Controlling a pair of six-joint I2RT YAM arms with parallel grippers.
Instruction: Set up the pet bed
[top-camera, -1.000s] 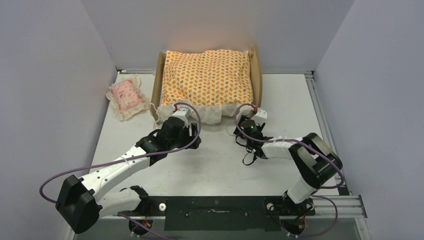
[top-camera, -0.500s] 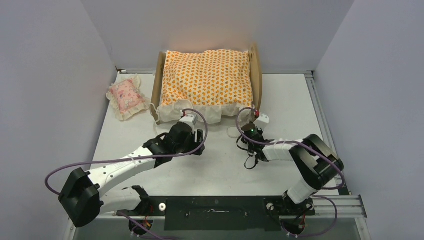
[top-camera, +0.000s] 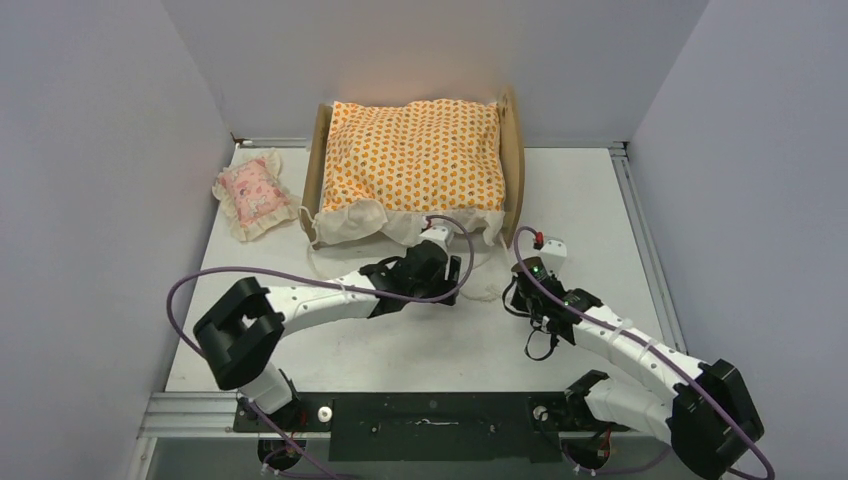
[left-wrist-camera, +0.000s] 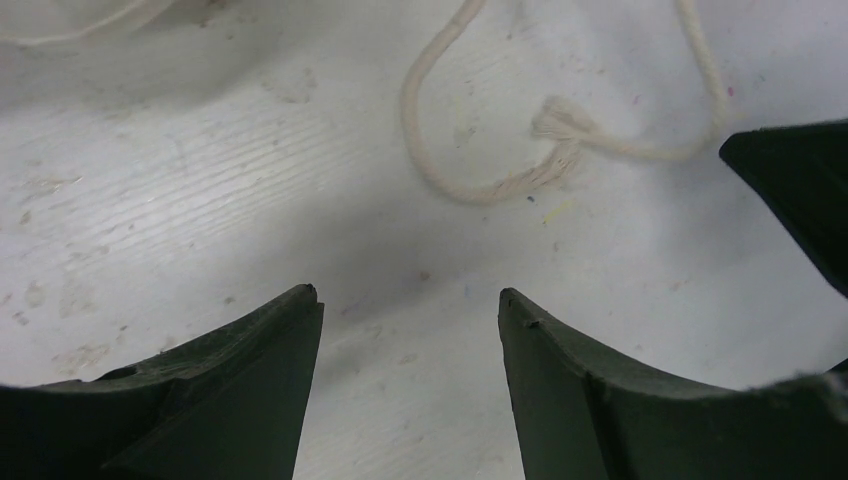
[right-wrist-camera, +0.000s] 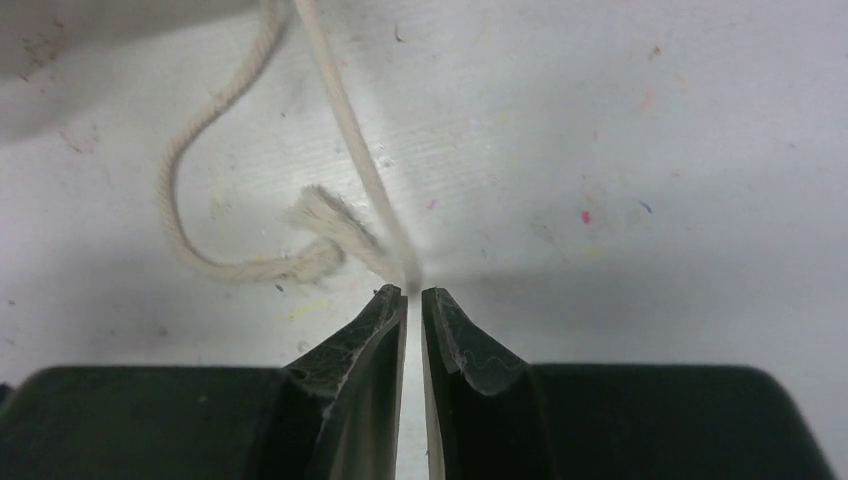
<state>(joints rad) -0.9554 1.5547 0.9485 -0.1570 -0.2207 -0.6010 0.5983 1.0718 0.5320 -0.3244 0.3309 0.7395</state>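
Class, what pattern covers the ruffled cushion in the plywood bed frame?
Ruffled cushion: small orange prints on yellow; top external view.

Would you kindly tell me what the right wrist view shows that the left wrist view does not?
Only the right wrist view: the right gripper pinched shut on a taut strand of the cord. Only the left wrist view: the left gripper open with nothing between, bare table below. Both: the cord's frayed end curled loosely on the white table.
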